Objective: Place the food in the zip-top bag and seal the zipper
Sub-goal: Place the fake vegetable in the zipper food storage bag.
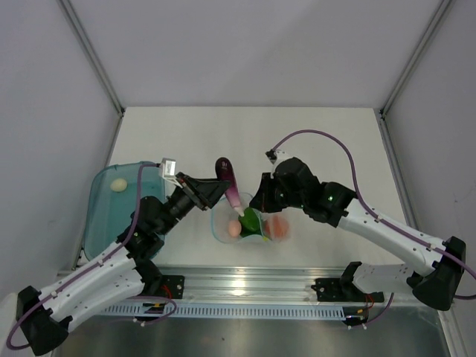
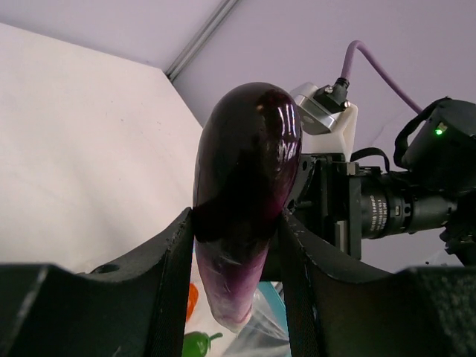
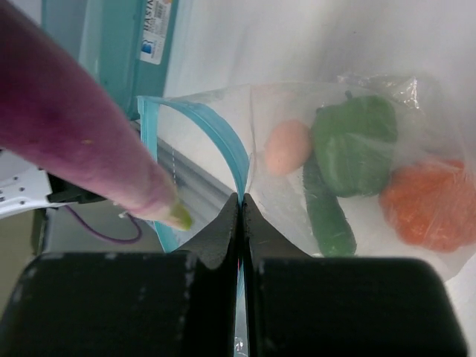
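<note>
Top external view: a white table (image 1: 312,149) fills a booth with pale grey walls (image 1: 245,44); a metal rail (image 1: 245,282) runs along its near edge, where both arms are bolted. At the left a teal tray (image 1: 104,223) lies on the table with one cream egg (image 1: 118,184) in it, well apart from the rest. The clear bag (image 1: 217,222) sits in the middle near the rail, its mouth held up and open; inside lie a green pepper (image 3: 353,141), a second egg (image 3: 288,146), a slim green pod (image 3: 327,219) and an orange fruit (image 3: 428,201). The right gripper (image 3: 239,202) is fully closed, pinching the blue zipper (image 3: 223,137) at the bag's rim. The left gripper (image 2: 238,223) stands about half open, its two fingers (image 2: 175,275) clamped on the sides of a purple eggplant (image 2: 249,156); the eggplant slants down, its pale tip at the bag's mouth, just beside the right gripper; whether the tip has crossed the rim cannot be told. In the left wrist view the eggplant hides most of the bag.
</note>
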`<state>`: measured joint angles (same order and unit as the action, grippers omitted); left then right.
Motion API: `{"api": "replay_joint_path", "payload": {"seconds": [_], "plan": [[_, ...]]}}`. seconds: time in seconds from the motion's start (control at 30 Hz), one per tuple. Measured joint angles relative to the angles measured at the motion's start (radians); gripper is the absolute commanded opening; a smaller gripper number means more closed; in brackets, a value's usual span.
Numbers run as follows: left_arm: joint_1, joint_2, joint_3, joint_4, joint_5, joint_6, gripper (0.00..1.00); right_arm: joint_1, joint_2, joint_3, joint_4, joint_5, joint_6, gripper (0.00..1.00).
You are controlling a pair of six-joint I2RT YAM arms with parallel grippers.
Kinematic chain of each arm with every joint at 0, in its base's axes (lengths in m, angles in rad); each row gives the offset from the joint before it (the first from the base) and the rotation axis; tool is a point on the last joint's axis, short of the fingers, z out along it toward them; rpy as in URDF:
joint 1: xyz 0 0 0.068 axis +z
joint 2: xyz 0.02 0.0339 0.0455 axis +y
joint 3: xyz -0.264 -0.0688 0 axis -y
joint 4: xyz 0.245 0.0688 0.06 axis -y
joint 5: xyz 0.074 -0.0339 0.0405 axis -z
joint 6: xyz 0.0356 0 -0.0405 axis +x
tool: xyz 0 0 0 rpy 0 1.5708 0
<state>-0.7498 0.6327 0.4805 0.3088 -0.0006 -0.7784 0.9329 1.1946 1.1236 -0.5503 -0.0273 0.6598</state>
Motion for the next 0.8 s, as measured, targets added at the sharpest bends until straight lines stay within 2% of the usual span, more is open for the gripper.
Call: {"api": "replay_joint_path", "payload": {"seconds": [0.17,0.33,0.57,0.7,0.8], "plan": [[-0.042,0.068,-0.028,0.122,-0.050,0.013,0.00,-0.022,0.000,0.012,0.007,-0.061,0.058,0.00],[-0.068,0.068,-0.051,0.175,-0.089,0.031,0.01,-0.076,-0.005,0.015,0.023,-0.108,0.116,0.00],[-0.119,0.018,-0.099,0.191,-0.129,0.059,0.01,-0.146,-0.029,-0.003,0.093,-0.171,0.215,0.00],[-0.153,0.036,-0.099,0.191,-0.144,0.063,0.01,-0.156,-0.028,-0.014,0.122,-0.197,0.248,0.00],[-0.188,0.074,-0.099,0.191,-0.156,0.063,0.05,-0.158,-0.027,-0.014,0.135,-0.211,0.262,0.00]]}}
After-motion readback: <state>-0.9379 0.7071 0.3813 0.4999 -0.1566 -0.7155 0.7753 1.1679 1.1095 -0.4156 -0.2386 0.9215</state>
